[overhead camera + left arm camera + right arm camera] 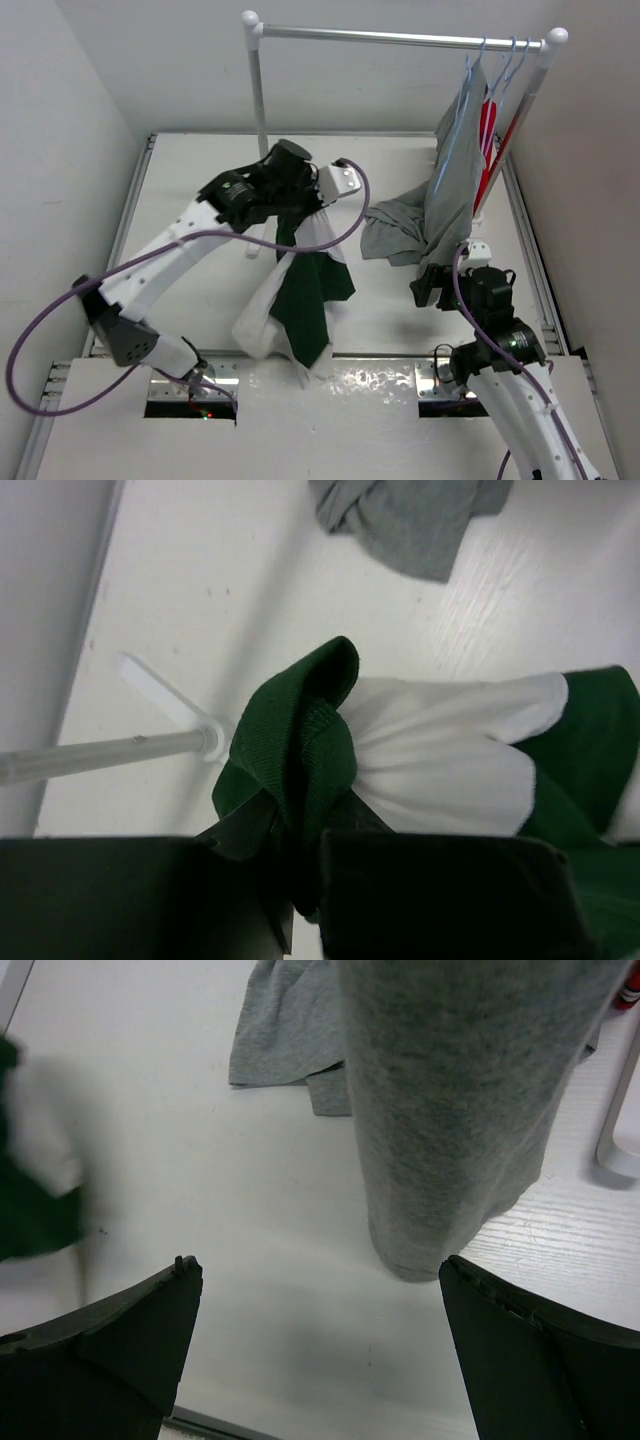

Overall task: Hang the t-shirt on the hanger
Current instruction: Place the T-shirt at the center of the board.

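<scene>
The green and off-white t-shirt [302, 285] hangs in a bunch from my left gripper [298, 212], lifted above the table's middle. In the left wrist view the gripper [300, 832] is shut on a fold of the shirt's green fabric [305, 750], with the pale front spreading to the right. My right gripper [437, 284] is open and empty just in front of the grey garment; its fingers [150, 1310] stand wide apart over bare table. The shirt shows blurred at the left edge [30, 1200]. Pale-blue hanger hooks [510, 55] sit on the rail; I cannot tell which hanger is bare.
A white clothes rack [400, 38] stands at the back, its left post [258, 90] behind my left gripper and its foot in the left wrist view [160, 695]. A grey garment [440, 190] hangs down to the table [450, 1110]. A red garment [488, 120] hangs beside it.
</scene>
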Controlling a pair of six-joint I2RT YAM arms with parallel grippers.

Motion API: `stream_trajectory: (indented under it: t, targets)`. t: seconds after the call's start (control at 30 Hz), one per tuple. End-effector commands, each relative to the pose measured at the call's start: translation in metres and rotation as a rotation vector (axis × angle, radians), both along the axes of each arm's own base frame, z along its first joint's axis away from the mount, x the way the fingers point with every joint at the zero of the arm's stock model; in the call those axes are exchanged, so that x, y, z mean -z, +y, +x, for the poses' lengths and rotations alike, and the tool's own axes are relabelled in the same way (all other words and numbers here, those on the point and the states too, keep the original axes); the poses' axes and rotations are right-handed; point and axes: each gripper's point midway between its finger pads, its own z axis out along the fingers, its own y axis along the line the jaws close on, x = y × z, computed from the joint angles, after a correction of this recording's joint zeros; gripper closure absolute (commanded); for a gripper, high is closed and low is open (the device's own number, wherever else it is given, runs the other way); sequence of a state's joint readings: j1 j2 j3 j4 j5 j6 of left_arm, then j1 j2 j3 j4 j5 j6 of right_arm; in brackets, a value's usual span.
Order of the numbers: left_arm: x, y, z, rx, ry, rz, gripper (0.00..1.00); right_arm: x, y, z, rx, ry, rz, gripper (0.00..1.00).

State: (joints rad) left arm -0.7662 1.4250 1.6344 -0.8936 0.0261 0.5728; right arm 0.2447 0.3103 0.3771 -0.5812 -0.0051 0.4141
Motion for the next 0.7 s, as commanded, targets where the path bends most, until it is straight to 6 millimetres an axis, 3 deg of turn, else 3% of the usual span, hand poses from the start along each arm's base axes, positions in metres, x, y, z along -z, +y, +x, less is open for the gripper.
stream_trajectory:
  t: [0.0, 0.03, 0.07, 0.13, 0.17, 0.27, 0.33, 0.4, 0.43, 0.47, 0.53, 0.57, 0.6, 0.63, 0.67]
  targets:
    - [-0.062, -0.003, 0.044, -0.145, -0.227, -0.124, 1.0, -0.029, 0.004, 0.005, -0.036, -0.066, -0.001, 0.01]
    - [-0.076, -0.001, 0.048, -0.172, -0.257, -0.142, 1.0, -0.03, 0.004, 0.005, -0.037, -0.063, -0.005, 0.01]
    - [-0.109, 0.005, 0.051, -0.218, -0.316, -0.192, 1.0, -0.03, 0.004, 0.005, -0.037, -0.063, -0.005, 0.01]
    - [-0.141, 0.01, 0.054, -0.253, -0.372, -0.241, 1.0, -0.028, 0.004, 0.006, -0.035, -0.068, -0.003, 0.01]
    - [-0.174, 0.018, 0.052, -0.28, -0.427, -0.295, 1.0, -0.027, 0.004, 0.007, -0.033, -0.068, 0.0, 0.01]
    - [-0.223, 0.029, 0.046, -0.294, -0.519, -0.357, 1.0, -0.024, 0.007, 0.009, -0.036, -0.069, 0.011, 0.01]
    - [-0.227, 0.032, 0.042, -0.271, -0.536, -0.34, 1.0, -0.022, 0.009, 0.009, -0.039, -0.063, 0.023, 0.01]
    - [-0.187, 0.024, 0.036, -0.183, -0.469, -0.243, 1.0, -0.02, 0.013, 0.009, -0.055, -0.058, 0.036, 0.01]
    - [-0.127, 0.016, 0.033, -0.12, -0.349, -0.127, 1.0, -0.02, 0.013, 0.008, -0.057, -0.057, 0.042, 0.01]
    - [-0.095, 0.003, 0.018, 0.009, -0.262, -0.091, 1.0, -0.019, 0.014, 0.008, -0.062, -0.055, 0.044, 0.01]
    - [-0.028, -0.001, -0.012, 0.149, -0.09, -0.004, 0.94, -0.02, 0.014, 0.007, -0.062, -0.055, 0.042, 0.01]
    - [0.04, 0.006, -0.046, 0.276, 0.099, 0.102, 0.88, -0.022, 0.014, 0.007, -0.061, -0.057, 0.041, 0.01]
    - [0.068, 0.016, -0.066, 0.343, 0.182, 0.158, 0.81, -0.022, 0.014, 0.005, -0.064, -0.054, 0.041, 0.01]
    - [0.118, 0.043, -0.102, 0.4, 0.357, 0.274, 0.58, -0.026, 0.014, 0.005, -0.067, -0.064, 0.04, 0.01]
    - [0.136, 0.059, -0.12, 0.501, 0.401, 0.349, 0.38, -0.028, 0.015, 0.005, -0.073, -0.069, 0.044, 0.01]
